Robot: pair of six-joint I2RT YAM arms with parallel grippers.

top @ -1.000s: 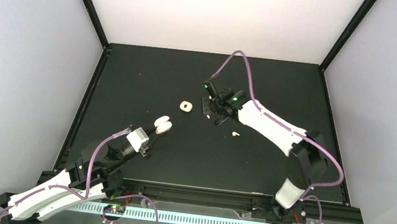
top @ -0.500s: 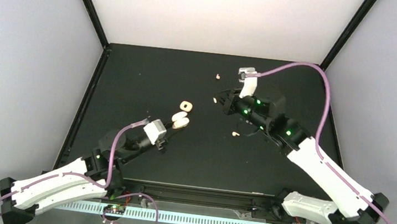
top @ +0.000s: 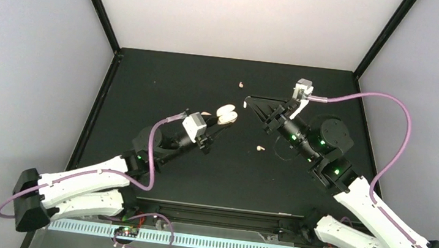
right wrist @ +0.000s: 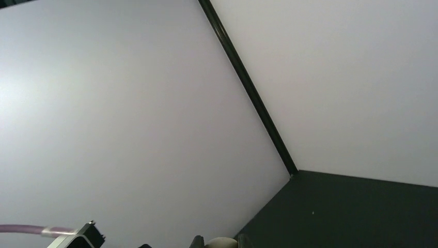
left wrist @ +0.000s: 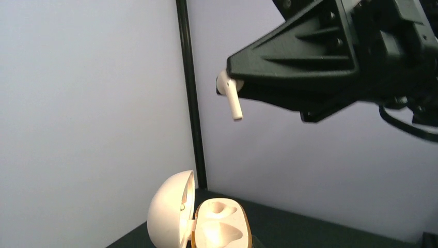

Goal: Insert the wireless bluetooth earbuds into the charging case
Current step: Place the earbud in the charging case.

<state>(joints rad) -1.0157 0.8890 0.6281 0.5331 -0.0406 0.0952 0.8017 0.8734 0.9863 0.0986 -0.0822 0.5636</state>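
- Top external: left jaws clamp the open charging case (top: 226,114) mid-surface (top: 146,92). Right jaws pinch an earbud (top: 245,103) just beside it. A loose earbud (top: 241,84) lies near the far edge, and a second loose earbud (top: 259,147) lies nearer centre.
- Left wrist: the pinched earbud (left wrist: 230,93) sits above the case (left wrist: 206,222), both wells empty.
- Right wrist: jaws barely in view.

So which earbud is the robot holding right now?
Start at the black table, then follow the right arm to its gripper near the middle. The earbud is pinched in its tip, up in the air, unlike the loose earbuds lying on the table.
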